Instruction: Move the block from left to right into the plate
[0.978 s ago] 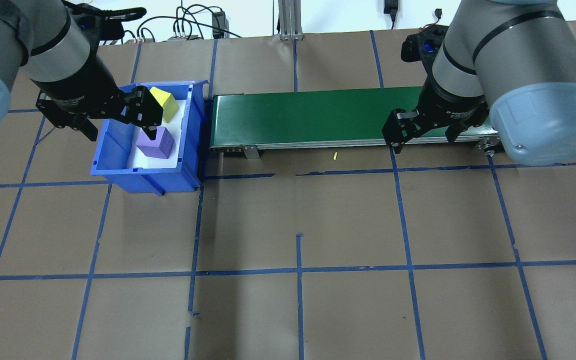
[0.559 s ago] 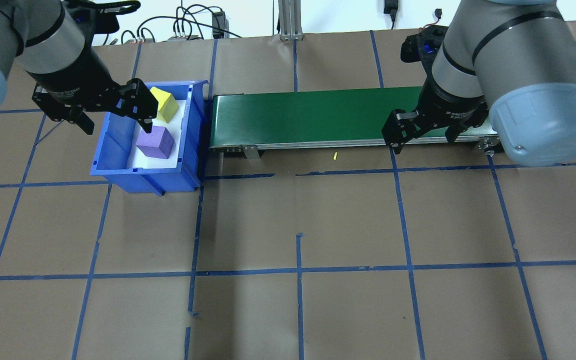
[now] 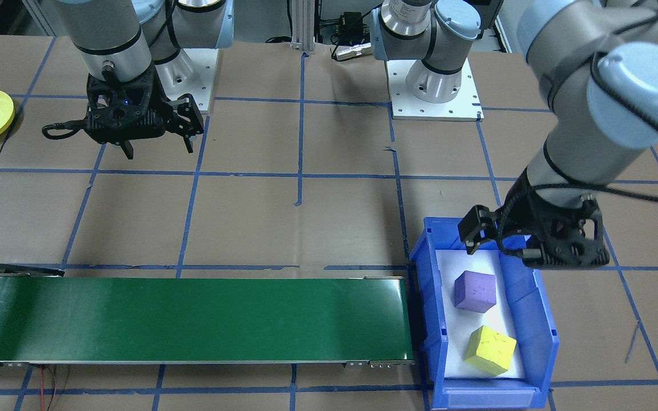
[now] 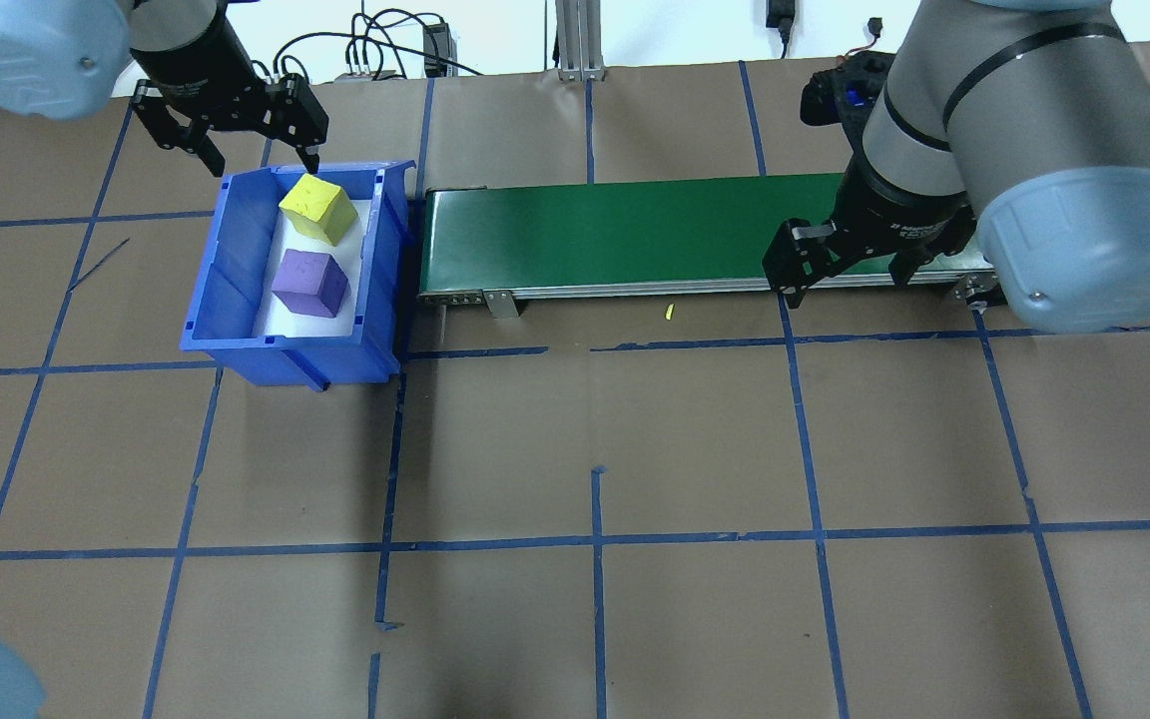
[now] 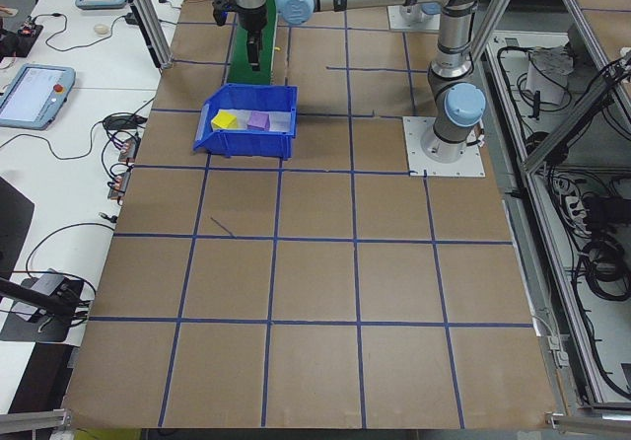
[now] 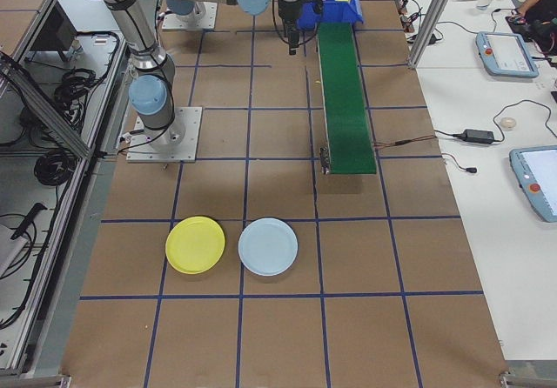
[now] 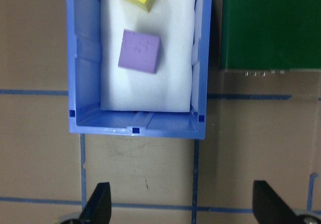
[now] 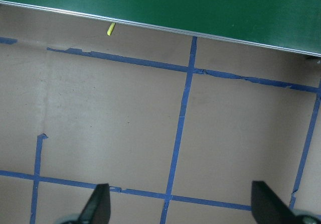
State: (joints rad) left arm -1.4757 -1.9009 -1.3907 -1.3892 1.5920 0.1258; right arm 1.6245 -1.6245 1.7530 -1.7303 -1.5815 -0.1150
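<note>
Blue plastic bin (image 4: 236, 340) sits on the desk (image 4: 595, 449) at the left end of the green conveyor belt (image 4: 625, 235), nearly touching it. On its white liner lie two blocks, apart from each other: a purple cube (image 4: 309, 284) nearer the robot and a yellow cube (image 4: 316, 208) at the far end. Neither is gripped.

Left pincer (image 4: 236, 140) is spread and empty. A second ago it was above the bin with a finger over the side by the yellow cube; it has since moved away and sunk a little, and the yellow cube now lies fully exposed. Both blocks kept their places. Right pincer (image 4: 840, 265) is spread, empty, unchanged, hovering over the desk beside the belt's right end.

Yellow plate (image 6: 195, 244) and pale blue plate (image 6: 268, 246) lie side by side on the desk, well past the belt's right end. A small yellow scrap (image 4: 668, 312) lies beside the belt's near edge.
</note>
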